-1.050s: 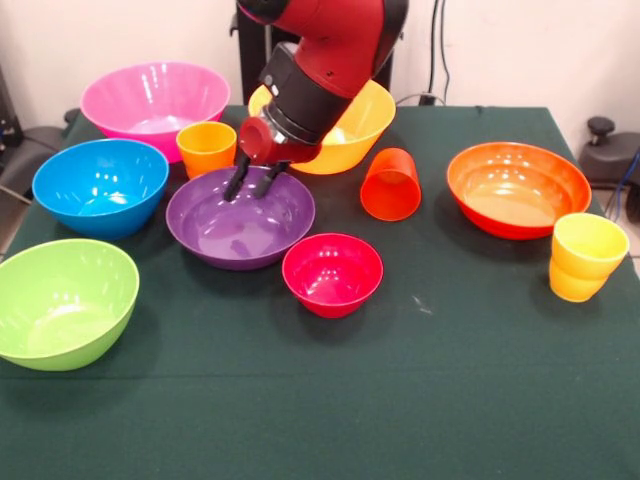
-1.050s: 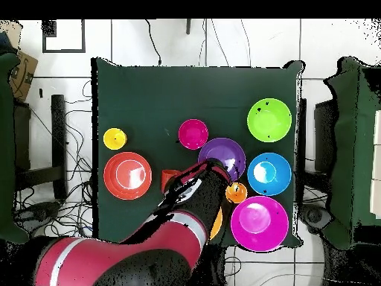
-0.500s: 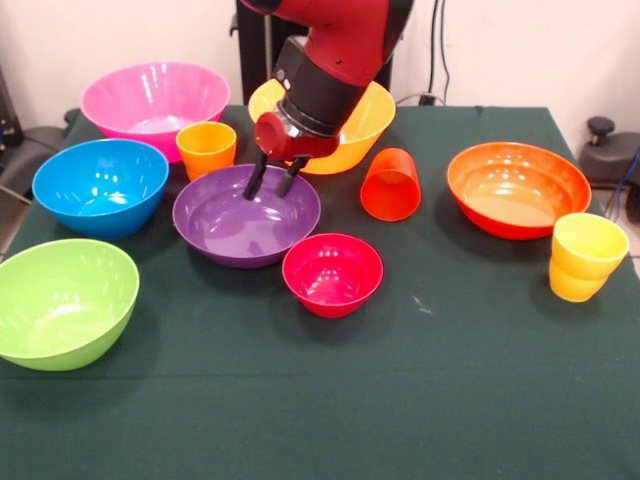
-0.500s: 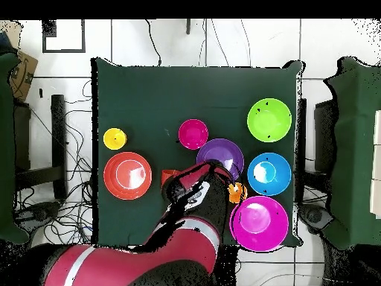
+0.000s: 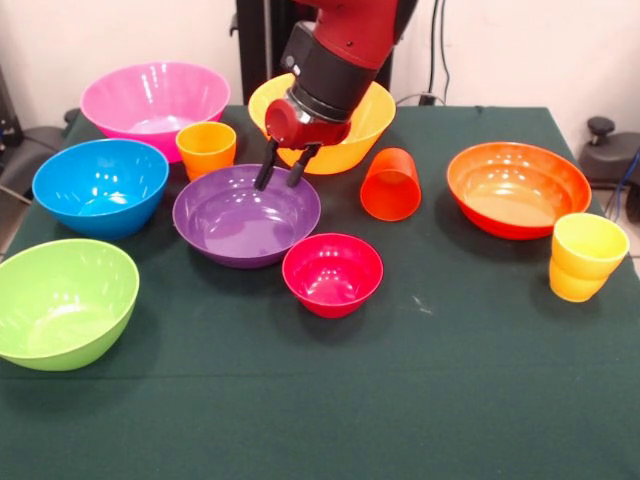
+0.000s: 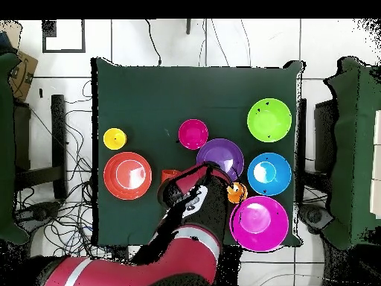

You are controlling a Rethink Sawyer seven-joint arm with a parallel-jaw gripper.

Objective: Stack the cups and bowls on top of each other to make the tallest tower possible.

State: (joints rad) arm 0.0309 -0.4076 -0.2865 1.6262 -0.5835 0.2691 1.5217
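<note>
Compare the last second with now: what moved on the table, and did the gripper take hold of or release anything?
The gripper rose from inside the purple bowl and shifted toward its far rim, fingers open and empty throughout; nothing was grasped or released. The purple bowl slid slightly toward the small magenta-red bowl. The other bowls and the cups stayed put, and no tower has been started.

Count: 7 bowls [image 5: 246, 215], 3 cups [image 5: 390, 185], 1 table [image 5: 400, 400], 1 arm [image 5: 335, 60].
</note>
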